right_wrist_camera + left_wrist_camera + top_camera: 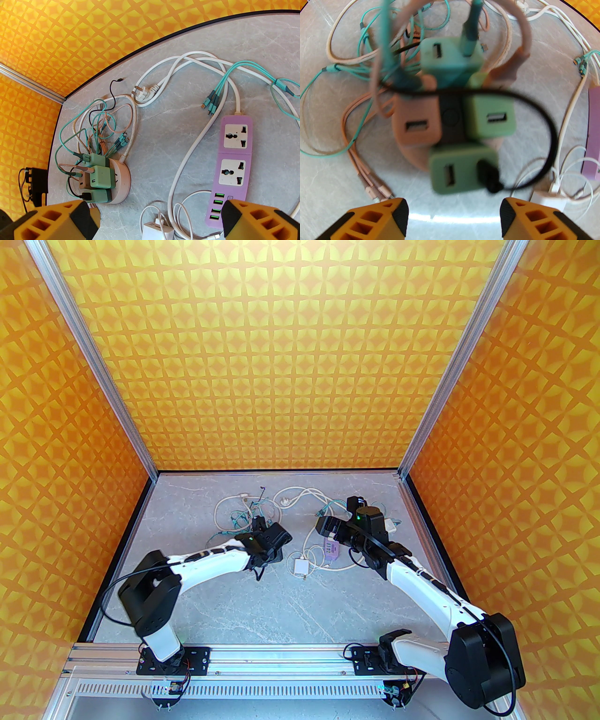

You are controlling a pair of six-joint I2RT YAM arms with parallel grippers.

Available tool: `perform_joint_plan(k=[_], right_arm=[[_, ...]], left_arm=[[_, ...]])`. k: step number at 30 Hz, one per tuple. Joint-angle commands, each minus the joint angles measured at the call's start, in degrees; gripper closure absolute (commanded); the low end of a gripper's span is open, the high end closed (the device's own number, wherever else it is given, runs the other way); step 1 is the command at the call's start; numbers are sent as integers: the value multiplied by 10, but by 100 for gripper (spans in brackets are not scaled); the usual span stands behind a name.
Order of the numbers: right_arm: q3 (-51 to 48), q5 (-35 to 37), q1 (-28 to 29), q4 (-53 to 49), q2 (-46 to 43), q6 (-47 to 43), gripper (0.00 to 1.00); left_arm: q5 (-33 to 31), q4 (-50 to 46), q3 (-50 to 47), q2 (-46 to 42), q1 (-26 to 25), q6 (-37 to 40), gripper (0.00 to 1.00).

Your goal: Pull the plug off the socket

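Left wrist: four plugs [489,119] on one round socket [450,117]; left tool [453,211] parted, empty; right tool [157,215] spread wide

You are seeing four plugs [102,177] sitting on the round socket [121,185], the power strip [234,150] lying rightward, a charger [158,232] lying between them.

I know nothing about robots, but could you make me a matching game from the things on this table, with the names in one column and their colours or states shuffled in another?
Things:
1. power strip
2. round socket hub
3. three-pin plug
4. black cable

Descriptions:
a. white, lying loose on the table
b. purple, both large sockets empty
c. pink, crowded with green adapters
d. plugged into one of those adapters

Pairs: 1-b, 2-c, 3-a, 4-d.
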Motion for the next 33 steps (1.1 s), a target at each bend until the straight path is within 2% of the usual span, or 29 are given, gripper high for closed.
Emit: perform_joint_plan(k=[1, 12, 17, 20, 21, 24, 28, 33], right_arm=[[-11, -11, 3, 16, 12, -11, 1], [-12, -38, 8, 36, 33, -1, 1], [2, -76, 15, 52, 75, 12, 1], [3, -115, 19, 99, 111, 39, 2], [3, -124, 22, 111, 119, 48, 4], [9, -133, 41, 154, 149, 67, 26], [31, -150, 71, 196, 202, 93, 68], [67, -151, 117, 233, 281, 124, 98]], left_arm=[[-34, -17, 41, 27, 2, -4, 33], [-40, -21, 89, 83, 26, 19, 37], [-42, -19, 82, 85, 32, 28, 52], [-42, -11, 61, 67, 36, 41, 53], [-42, -9, 54, 60, 38, 46, 53], [-42, 3, 33, 41, 41, 67, 55], [-42, 14, 9, 18, 42, 99, 55], [-40, 33, -15, -7, 42, 131, 56]])
